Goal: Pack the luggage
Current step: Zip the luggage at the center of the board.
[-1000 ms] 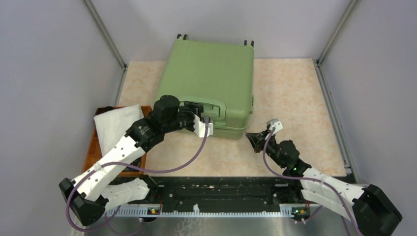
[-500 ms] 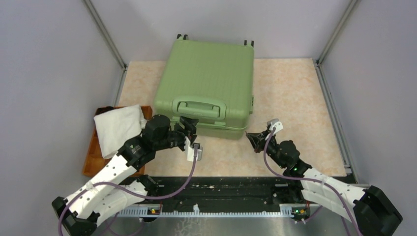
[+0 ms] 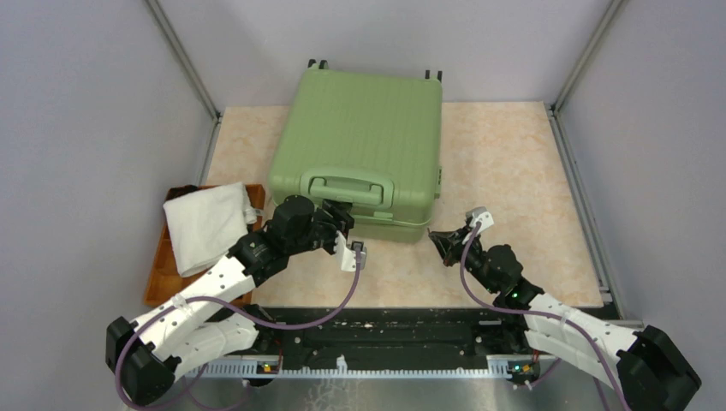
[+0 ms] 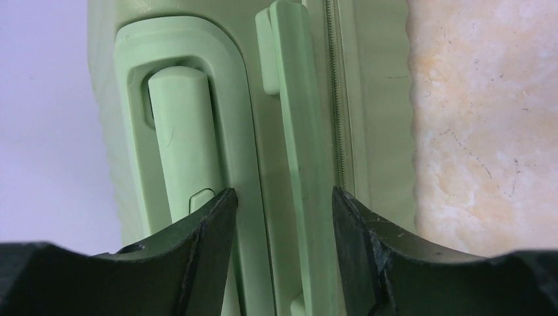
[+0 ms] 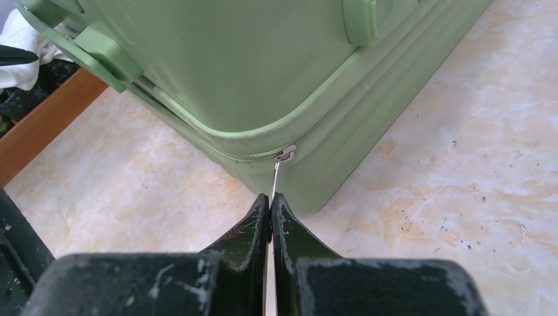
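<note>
- Bench (image 3: 514, 163): marbled beige top, both arms reaching in from 6 o'clock
- Luggage (image 3: 364, 128): closed and lying flat, running from centre up to 12 o'clock, handle side facing 6
- Wooden tray (image 3: 161, 261) out at 8 o'clock, a white cloth (image 3: 205, 223) folded in it
- Left gripper (image 4: 283, 197) at the luggage's 6 o'clock edge, jaws wide, straddling the side handle (image 4: 293, 131) with gaps either side
- Right gripper (image 5: 271, 197) at the 5 o'clock corner, jaws pinched tight on the zipper pull (image 5: 276, 174)

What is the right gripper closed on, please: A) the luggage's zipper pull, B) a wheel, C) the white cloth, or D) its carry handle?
A: the right gripper is shut on the thin metal zipper pull at the near corner of the luggage.
</note>
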You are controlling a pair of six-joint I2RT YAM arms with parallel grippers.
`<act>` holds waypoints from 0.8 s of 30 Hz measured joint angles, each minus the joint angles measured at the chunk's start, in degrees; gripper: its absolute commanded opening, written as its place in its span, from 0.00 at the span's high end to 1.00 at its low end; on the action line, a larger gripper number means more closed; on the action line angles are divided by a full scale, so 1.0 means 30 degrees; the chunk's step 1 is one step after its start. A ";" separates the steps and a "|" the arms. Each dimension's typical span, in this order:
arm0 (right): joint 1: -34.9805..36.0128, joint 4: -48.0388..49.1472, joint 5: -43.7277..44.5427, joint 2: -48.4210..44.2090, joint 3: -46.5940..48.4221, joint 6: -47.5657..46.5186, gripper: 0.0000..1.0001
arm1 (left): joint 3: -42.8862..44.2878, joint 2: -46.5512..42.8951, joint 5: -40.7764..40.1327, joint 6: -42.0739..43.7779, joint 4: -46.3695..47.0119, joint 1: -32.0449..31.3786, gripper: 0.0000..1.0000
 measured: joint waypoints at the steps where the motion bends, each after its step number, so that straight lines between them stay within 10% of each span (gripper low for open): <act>1: 0.0000 -0.0022 0.0007 -0.0022 0.0000 0.0007 1.00 | -0.0087 0.0000 -0.0022 0.0073 0.0117 -0.0015 0.39; 24: 0.0000 -0.0080 0.0015 -0.0117 0.0000 0.0197 1.00 | -0.5413 -0.3082 -0.0583 0.3439 0.4568 -0.0051 0.31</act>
